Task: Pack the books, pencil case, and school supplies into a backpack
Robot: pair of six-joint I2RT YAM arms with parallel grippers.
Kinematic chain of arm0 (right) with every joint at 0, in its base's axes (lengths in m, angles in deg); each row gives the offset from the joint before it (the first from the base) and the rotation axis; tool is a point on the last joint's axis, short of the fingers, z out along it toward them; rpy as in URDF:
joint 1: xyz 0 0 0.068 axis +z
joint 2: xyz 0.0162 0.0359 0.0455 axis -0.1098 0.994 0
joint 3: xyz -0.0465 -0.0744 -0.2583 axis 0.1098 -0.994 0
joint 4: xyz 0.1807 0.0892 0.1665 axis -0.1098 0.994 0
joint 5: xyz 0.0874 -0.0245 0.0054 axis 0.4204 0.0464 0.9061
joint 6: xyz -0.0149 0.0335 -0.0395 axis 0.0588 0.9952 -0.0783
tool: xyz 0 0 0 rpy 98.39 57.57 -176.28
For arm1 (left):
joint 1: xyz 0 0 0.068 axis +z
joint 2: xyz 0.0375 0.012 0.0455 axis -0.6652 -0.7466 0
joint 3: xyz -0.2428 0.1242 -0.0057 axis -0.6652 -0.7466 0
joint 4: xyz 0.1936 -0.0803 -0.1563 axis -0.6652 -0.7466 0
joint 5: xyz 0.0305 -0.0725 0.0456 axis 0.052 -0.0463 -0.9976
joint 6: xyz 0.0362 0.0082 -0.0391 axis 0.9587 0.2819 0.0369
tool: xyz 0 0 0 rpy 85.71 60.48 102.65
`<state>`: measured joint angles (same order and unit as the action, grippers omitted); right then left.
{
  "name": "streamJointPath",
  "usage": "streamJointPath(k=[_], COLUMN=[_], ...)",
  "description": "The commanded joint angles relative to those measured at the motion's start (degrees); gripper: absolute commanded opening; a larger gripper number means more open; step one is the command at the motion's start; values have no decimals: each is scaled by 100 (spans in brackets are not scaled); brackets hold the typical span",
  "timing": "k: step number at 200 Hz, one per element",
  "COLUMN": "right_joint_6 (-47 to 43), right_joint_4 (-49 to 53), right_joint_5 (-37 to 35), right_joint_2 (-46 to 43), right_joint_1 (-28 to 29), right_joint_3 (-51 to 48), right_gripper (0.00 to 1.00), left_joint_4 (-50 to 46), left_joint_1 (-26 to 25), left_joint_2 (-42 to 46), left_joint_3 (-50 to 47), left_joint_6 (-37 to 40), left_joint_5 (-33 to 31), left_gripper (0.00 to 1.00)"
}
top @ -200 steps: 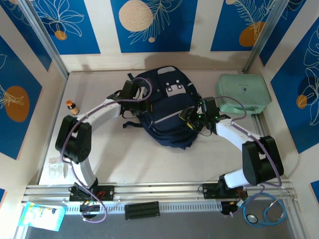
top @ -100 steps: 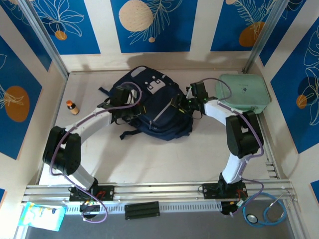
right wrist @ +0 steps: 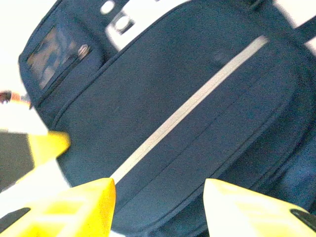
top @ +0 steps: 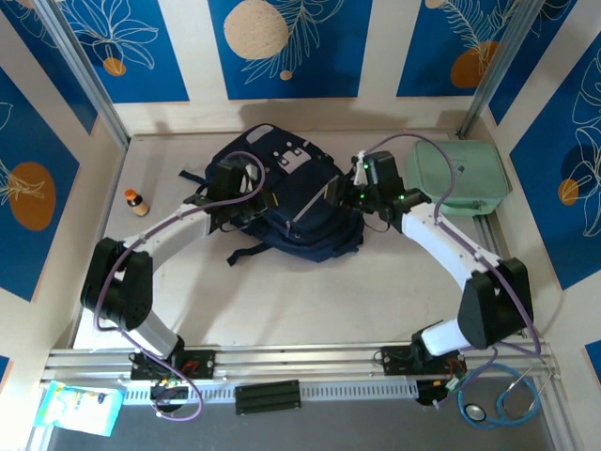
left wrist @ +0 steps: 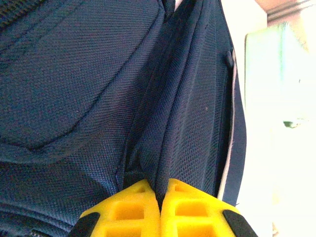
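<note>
Surface: a pale tabletop (top: 310, 291), walled on three sides by white panels with blue leaf-pattern posters (top: 282, 47). A metal rail (top: 310, 362) runs along the near edge and carries both arm bases.

Task item: the backpack (top: 291, 202) lies at mid-back of the tabletop, between the two arms, with its grey-patched front pocket up and turned toward the back wall. Its light stripe (right wrist: 197, 101) runs diagonally across the right wrist view.

Other items: a mint-green case (top: 460, 174) sits in the back right corner, near the backpack. A small orange-capped bottle (top: 137, 202) stands at the left, well apart from the backpack.

Left arm (top: 169, 230): reaches in from the left, elbow low, wrist at the backpack's left side. The left jaws are pressed together on a fold of the navy fabric, which rises from between the yellow fingers (left wrist: 133, 207).

Right arm (top: 451, 244): bends in from the right, wrist at the backpack's right side, beside the case. The right jaws stand apart, with the striped panel seen through the gap. Contact with the fabric cannot be confirmed; the wrist view is blurred.
</note>
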<state>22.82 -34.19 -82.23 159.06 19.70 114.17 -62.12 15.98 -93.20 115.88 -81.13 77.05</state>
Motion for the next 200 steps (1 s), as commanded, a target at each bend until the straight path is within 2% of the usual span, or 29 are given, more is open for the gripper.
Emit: streamJointPath(k=[1, 33, 60, 76, 130, 200], right_joint_6=[-118, 807, 1418, 1727, 2515, 2380], right_joint_4=[698, 810, 773, 624, 754, 879], right_joint_5=[-692, -1366, -2140, -2310, -3049, -3127], right_joint_2=[-130, 48, 484, 741, 1068, 1393], right_joint_1=[679, 1581, 2254, 2488, 2485, 2333], right_joint_3=[-83, 55, 275, 340, 527, 847], right_gripper=[49, 42, 40, 40, 39, 34], left_joint_4=[853, 1107, 1366, 1571, 2030, 2114], left_joint_1=[-98, -133, -233, -274, -294, -294], left_joint_2=[239, 263, 160, 58, -37, -97], left_joint_3=[-118, -249, -256, -259, -456, -450], left_joint_6=[-519, -1092, -1342, -1386, -1555, -1590], left_joint_5=[-8, -94, 63, 250, 444, 601], left_gripper=[0, 0, 0, 0, 0, 0])
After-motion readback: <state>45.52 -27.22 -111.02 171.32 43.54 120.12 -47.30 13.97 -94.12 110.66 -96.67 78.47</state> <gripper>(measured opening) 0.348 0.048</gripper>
